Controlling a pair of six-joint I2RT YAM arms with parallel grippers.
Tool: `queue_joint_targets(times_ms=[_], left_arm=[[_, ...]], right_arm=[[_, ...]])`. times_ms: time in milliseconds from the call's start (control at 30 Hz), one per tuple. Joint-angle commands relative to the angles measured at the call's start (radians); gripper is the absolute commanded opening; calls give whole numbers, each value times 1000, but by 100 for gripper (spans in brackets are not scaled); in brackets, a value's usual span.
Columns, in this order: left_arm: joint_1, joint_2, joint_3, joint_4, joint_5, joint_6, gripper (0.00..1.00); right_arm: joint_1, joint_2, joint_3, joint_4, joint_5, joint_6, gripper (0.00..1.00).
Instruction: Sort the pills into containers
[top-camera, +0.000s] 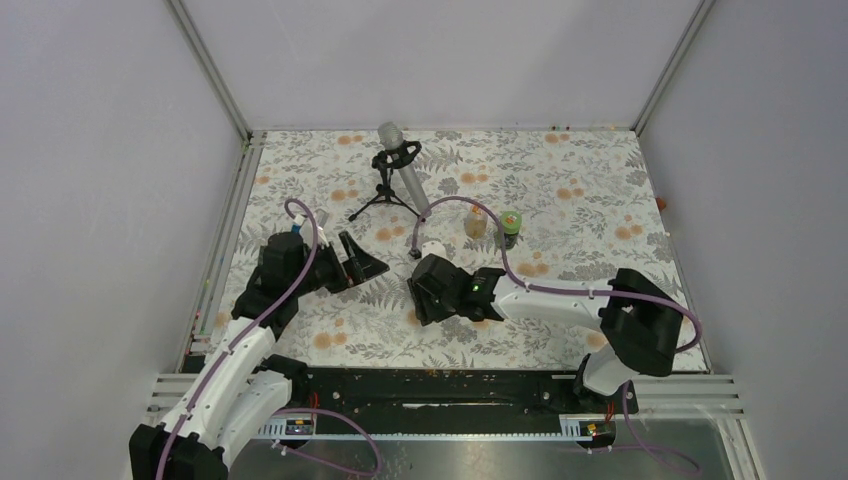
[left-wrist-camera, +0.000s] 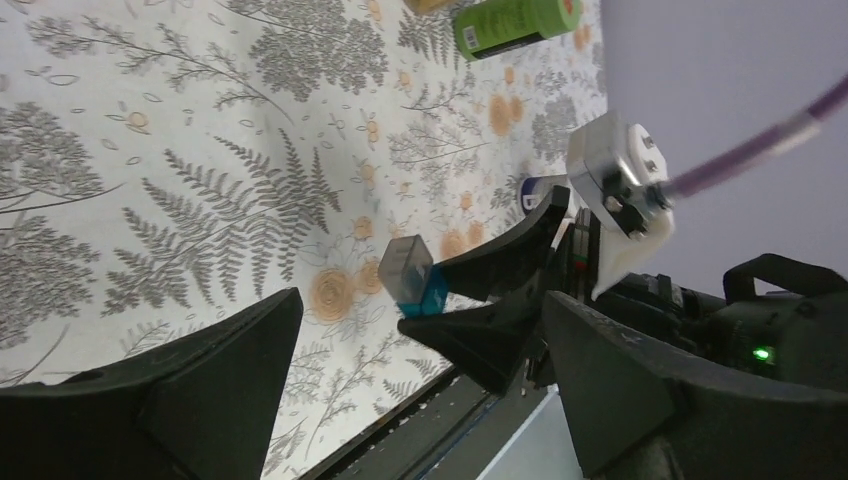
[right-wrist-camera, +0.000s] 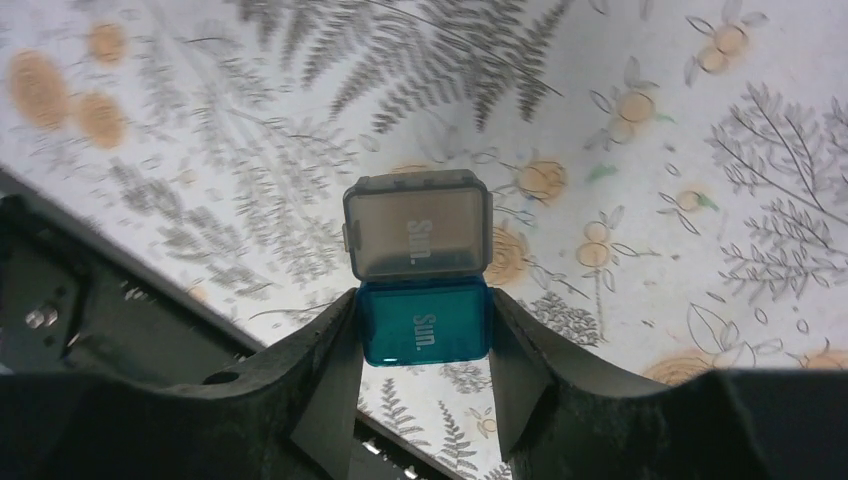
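Two black fingers (right-wrist-camera: 325, 365) of your right gripper (right-wrist-camera: 425, 335) clamp the blue half of a small pill box (right-wrist-camera: 418, 265) marked "Sun.", one finger flat against each side. Its smoky half is a second, closed compartment and points away from the wrist. To do this step well, hold by the blue half only and stay clear of the smoky one. Keep the compartments level so nothing can tip out when pills arrive. The box hangs just above the flowered table. Your left gripper (left-wrist-camera: 422, 305) stands spread wide and empty, aimed at the box from the side; the box sits framed between its fingers but touches neither. Bring that arm in slowly, since the two grippers are already near each other. Farther out, a green bottle (top-camera: 511, 227) and an amber bottle (top-camera: 476, 222) stand just beside one another, well apart from the box. No loose pills show in any view.
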Motion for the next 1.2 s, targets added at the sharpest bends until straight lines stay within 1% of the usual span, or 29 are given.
queue_joint_targets(times_ms=[0,167,233,333,467,600,667,767,833,967,1067,1167], left_arm=[[-4,0,-38,134,84,-90,91],[-15,-4,-73,172,95,-136,86],[-22,-1,-87,203,104,-164,83],[-37,12,-107,248,112,-205,81],[-60,34,-120,294,110,-255,80],[-73,44,-123,299,97,-282,77],[-77,45,-126,298,95,-294,73],[-82,50,-133,299,98,-317,66],[-85,57,-137,299,99,-332,60],[-89,69,-140,298,100,-345,53],[-90,70,-141,298,101,-351,49],[-91,77,-136,298,116,-355,41]], right_arm=[[-3,-85,23,94,-114,-135,14],[-3,-137,30,146,-164,-131,14],[-3,-157,30,168,-176,-134,14],[-2,-180,29,203,-177,-151,14],[-3,-173,60,192,-202,-165,14],[-3,-161,80,186,-198,-167,14],[-3,-156,86,184,-186,-162,14],[-2,-148,93,185,-184,-149,14],[-3,-138,99,185,-157,-136,14],[-3,-118,111,183,-130,-108,14],[-3,-99,125,172,-117,-93,14],[-3,-82,141,146,-100,-71,14]])
